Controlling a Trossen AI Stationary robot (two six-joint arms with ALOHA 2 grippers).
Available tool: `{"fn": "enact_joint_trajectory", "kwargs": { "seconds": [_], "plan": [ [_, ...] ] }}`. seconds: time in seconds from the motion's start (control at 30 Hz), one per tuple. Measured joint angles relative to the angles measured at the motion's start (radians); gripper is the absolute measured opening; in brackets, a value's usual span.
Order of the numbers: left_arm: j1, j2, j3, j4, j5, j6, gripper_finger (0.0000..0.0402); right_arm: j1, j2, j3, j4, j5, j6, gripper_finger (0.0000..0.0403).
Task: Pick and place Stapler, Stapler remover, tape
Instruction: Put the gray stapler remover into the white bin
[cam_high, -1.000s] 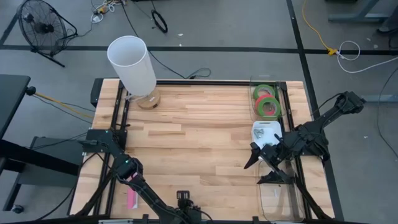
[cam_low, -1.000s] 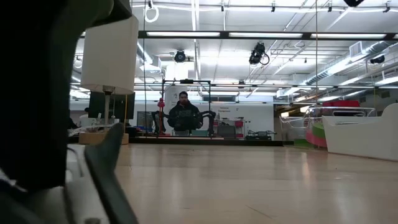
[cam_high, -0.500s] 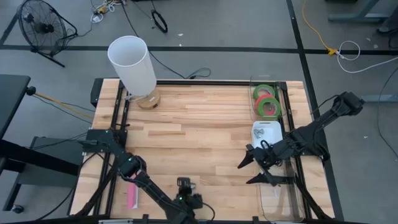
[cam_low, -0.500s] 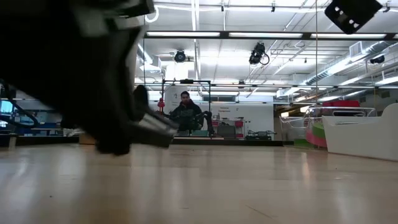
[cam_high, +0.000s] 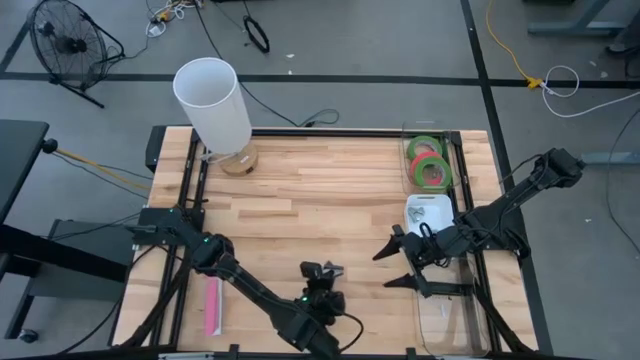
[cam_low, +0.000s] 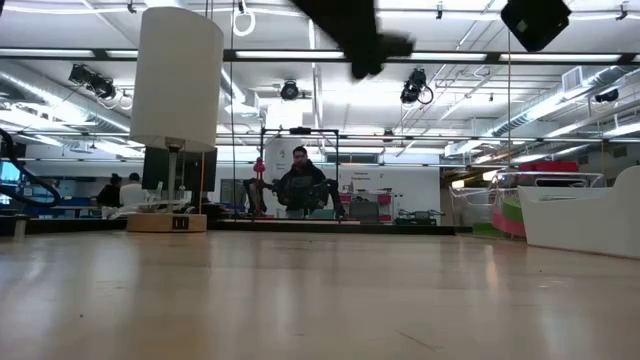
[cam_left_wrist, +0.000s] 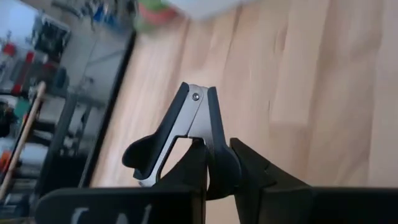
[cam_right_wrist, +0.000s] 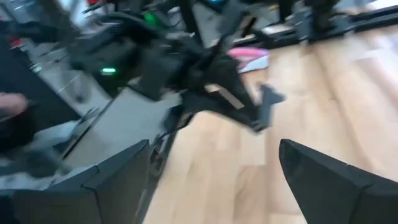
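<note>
here the left end effector (cam_left_wrist: 217, 168) grips the staple remover (cam_left_wrist: 177, 134) above the table (cam_high: 330, 210), right end effector (cam_high: 400, 265) spread wide.

A wooden desk (cam_high: 320, 210) is seen from above. A white lamp (cam_high: 212, 105) is stood on a round wooden base at its far left corner. Clear bins (cam_high: 455, 310) are set along its right edge. A pink item (cam_high: 211, 306) is laid just beside its left edge.

Bright, even light from white ceiling strip lamps (cam_low: 300, 55); right wrist view motion-blurred, the dark arm (cam_low: 355, 35) smeared overhead.
</note>
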Motion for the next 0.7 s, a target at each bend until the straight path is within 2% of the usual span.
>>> {"fn": "enact_joint_trajectory", "kwargs": {
  "seconds": [0.13, 0.33, 0.47, 0.7],
  "plan": [
    [0.011, -0.024, 0.000, 0.158, -0.050, 0.170, 0.0043, 0.000, 0.000, 0.000, 0.026, 0.064, 0.000, 0.0355],
    [0.041, -0.034, 0.017, 0.399, -0.113, 0.473, 0.0043, 0.000, 0.000, 0.000, 0.062, 0.065, 0.000, 0.0355],
    [0.069, -0.035, 0.024, 0.512, -0.146, 0.615, 0.0043, 0.000, 0.004, 0.000, 0.073, 0.065, 0.001, 0.0355],
    [0.105, -0.040, 0.025, 0.576, -0.145, 0.699, 0.0043, 0.000, 0.020, 0.001, 0.072, 0.114, 0.000, 0.0352]
  ]
}}
